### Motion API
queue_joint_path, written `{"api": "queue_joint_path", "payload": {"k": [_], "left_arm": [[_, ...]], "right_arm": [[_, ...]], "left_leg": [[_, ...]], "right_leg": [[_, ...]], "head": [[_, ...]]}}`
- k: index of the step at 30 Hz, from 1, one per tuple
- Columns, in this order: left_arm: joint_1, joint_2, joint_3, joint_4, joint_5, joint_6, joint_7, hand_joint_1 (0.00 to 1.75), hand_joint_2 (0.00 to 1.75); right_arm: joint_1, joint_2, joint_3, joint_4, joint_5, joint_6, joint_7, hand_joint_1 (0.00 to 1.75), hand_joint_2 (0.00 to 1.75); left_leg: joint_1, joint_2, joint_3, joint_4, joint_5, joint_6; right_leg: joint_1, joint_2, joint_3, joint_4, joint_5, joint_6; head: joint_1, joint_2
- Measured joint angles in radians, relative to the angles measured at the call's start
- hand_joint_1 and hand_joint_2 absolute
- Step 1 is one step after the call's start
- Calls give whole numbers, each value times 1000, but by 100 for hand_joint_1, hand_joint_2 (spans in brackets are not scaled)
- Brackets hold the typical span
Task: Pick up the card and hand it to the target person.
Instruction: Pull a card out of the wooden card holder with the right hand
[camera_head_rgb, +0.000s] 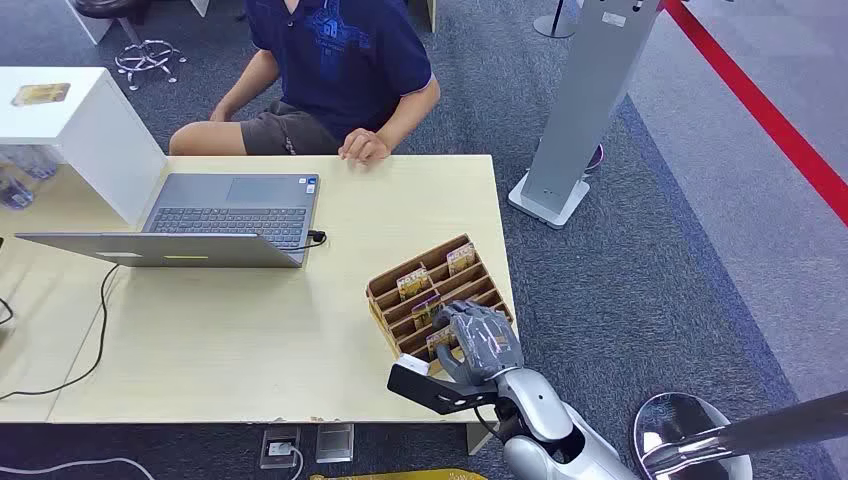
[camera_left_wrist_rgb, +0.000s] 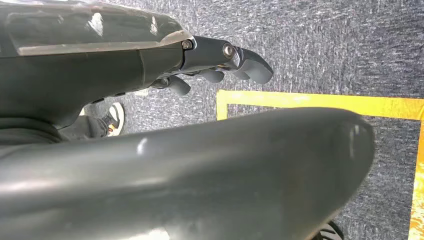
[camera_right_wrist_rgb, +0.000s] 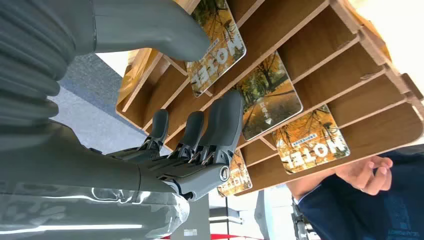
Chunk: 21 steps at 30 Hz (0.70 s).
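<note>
Head view: the right hand (camera_head_rgb: 478, 342) was seen poised over the near end of a wooden slotted card rack (camera_head_rgb: 385, 283) at the table's (camera_head_rgb: 250, 330) right edge, fingers curled down toward the slots; whether a card was already pinched could not be told from here. Hotel key cards (camera_head_rgb: 413, 283) were stood in several slots. The target person (camera_head_rgb: 340, 60), seated across the table, was pictured w/ one hand (camera_head_rgb: 362, 147) resting on the far edge, beside an open laptop (camera_head_rgb: 225, 218).

Left wrist view: the left hand (camera_left_wrist_rgb: 220, 62) was shown hanging over grey carpet near yellow floor tape (camera_left_wrist_rgb: 320, 100), fingers loosely curled in, nothing held.

Right wrist view: the right hand's fingers (camera_right_wrist_rgb: 220, 125) were seen apart from the thumb, fingertips at the front of the rack, nearest a card w/ an autumn-tree print (camera_right_wrist_rgb: 267, 97); the thumb was set near another card marked HOTEL (camera_right_wrist_rgb: 217, 47). No card was clamped; fingers and thumb were spread, not closed.

Handling, as judged: the cards looked thin, stiff, light and glossy, so probably slippery. Only the exposed edge above the slot was left free to grasp; a thumb-and-finger pinch on both faces, then a pull along the slot's slope, was thought best. The rack seemed light and might shift if snagged.
</note>
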Motion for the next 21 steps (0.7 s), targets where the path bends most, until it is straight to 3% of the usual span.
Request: {"api": "queue_joint_path", "payload": {"k": [21], "left_arm": [[0, 0, 0, 0, -2, 1, 0, 0, 0]], "right_arm": [[-2, 1, -1, 25, -1, 4, -17, 92, 175]], "left_leg": [[0, 0, 0, 0, 0, 0]], "right_leg": [[0, 0, 0, 0, 0, 0]], "head": [[0, 0]]}}
